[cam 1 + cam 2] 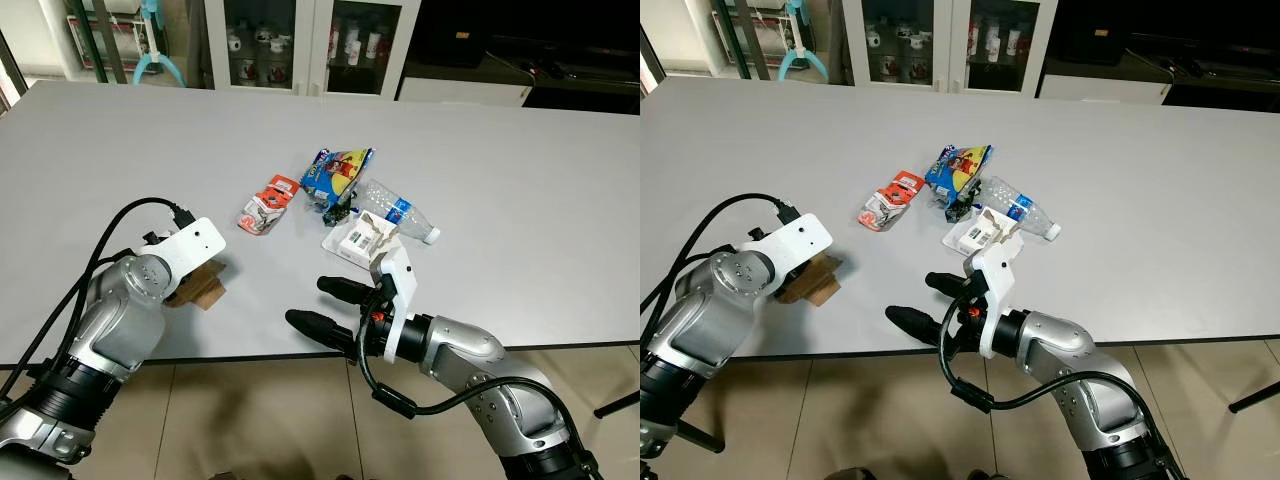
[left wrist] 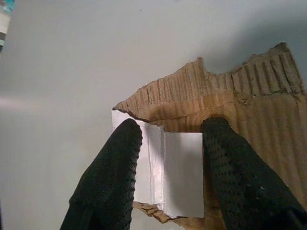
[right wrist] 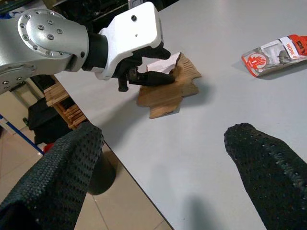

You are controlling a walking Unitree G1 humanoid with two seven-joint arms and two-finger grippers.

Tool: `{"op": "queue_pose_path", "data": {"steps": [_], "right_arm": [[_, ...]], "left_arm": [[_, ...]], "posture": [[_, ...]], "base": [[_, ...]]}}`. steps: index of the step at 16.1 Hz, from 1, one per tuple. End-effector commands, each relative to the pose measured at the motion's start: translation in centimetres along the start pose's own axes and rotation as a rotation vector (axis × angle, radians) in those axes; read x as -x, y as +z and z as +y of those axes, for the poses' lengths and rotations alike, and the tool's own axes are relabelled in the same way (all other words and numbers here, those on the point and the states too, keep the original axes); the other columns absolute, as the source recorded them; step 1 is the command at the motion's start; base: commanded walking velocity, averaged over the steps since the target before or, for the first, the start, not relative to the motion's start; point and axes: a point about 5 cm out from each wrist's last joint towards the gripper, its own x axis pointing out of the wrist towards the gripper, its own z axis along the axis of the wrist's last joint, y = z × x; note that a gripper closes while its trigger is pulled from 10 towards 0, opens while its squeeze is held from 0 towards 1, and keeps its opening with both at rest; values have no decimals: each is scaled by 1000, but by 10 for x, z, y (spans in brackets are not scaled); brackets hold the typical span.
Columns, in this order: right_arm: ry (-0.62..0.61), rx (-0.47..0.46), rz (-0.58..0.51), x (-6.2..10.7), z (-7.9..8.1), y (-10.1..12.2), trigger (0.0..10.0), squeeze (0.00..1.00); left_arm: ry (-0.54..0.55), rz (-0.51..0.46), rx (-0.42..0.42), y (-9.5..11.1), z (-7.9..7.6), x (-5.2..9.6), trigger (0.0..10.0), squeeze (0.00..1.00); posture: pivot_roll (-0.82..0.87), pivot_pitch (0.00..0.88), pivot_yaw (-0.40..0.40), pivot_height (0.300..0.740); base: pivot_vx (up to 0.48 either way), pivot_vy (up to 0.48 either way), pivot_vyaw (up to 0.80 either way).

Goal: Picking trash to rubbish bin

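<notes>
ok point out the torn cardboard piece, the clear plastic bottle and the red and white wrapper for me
torn cardboard piece (image 3: 165,96), right wrist view, on its flat brown face.
clear plastic bottle (image 1: 392,209), left eye view, on its blue label at mid-body.
red and white wrapper (image 1: 269,205), left eye view, on the middle of the packet.

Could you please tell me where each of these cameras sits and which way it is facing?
Left eye and right eye views: on the head, looking down at the grey table; both arms show.
Left wrist view: on the left wrist, looking along the left gripper at the torn cardboard.
Right wrist view: on the right wrist, looking past the open right gripper at the left arm.
Shared: the cardboard, seen in all views.
</notes>
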Motion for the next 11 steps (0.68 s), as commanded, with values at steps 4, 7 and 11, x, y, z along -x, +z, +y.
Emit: {"op": "queue_pose_path", "data": {"steps": [4,7,11], "right_arm": [[7,3,7,1,0,0,10000,0],[8,2,8,1,1,-1,10000,0],[9,1,10,1,1,-1,10000,0]], "left_arm": [[13,-2,-45,4,3,-1,10000,0],[-7,-6,-51,4,-4,-1,0,0],[-4,1,-58,3,-3,-1,0,0]], "posture": [[-44,65,-84,740],[-44,65,-85,740],[-44,65,-85,740]], "base": [[0,0,0],[0,0,0],[0,0,0]]}}
